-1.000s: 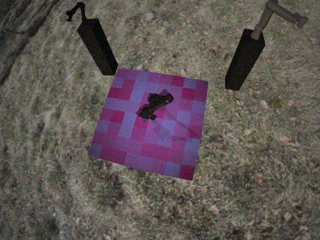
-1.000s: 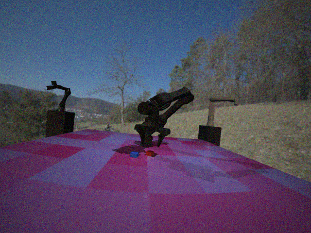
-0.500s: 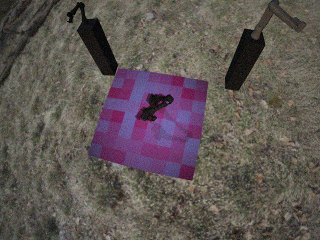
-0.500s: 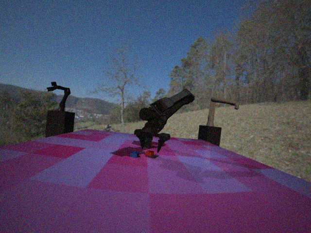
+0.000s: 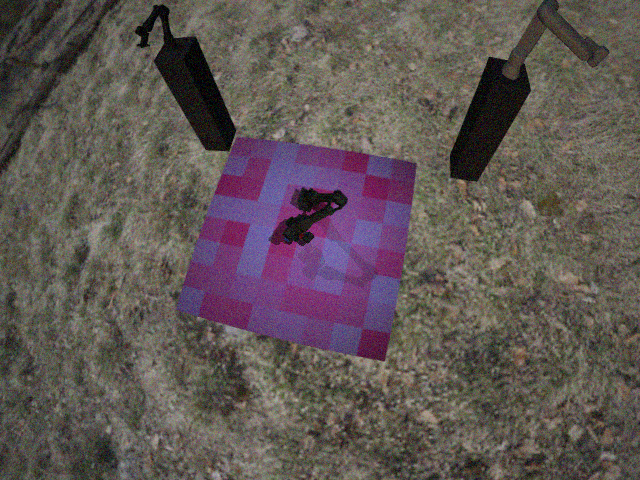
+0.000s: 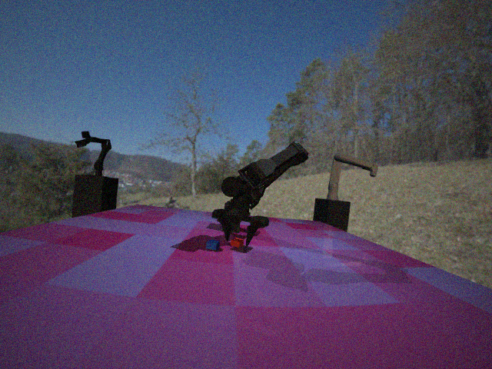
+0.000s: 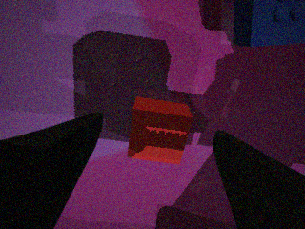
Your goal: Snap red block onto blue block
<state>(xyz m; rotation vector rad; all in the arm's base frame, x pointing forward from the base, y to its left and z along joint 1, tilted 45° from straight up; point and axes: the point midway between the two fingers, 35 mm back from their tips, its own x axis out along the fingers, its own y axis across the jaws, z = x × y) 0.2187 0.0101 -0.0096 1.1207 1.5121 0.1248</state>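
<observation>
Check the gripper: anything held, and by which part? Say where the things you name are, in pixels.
Nothing held. The red block (image 5: 303, 236) (image 6: 237, 242) (image 7: 159, 131) sits between the gripper's (image 5: 297, 238) (image 6: 237, 241) (image 7: 158, 125) open fingers, with gaps either side.

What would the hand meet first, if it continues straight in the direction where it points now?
Most likely the red block, which lies between the open fingertips; they may pass beside it and reach the table top. Depth is unclear.

Arm folded low; pincer (image 6: 237, 243) (image 7: 159, 128) points down, fingers parted.
</observation>
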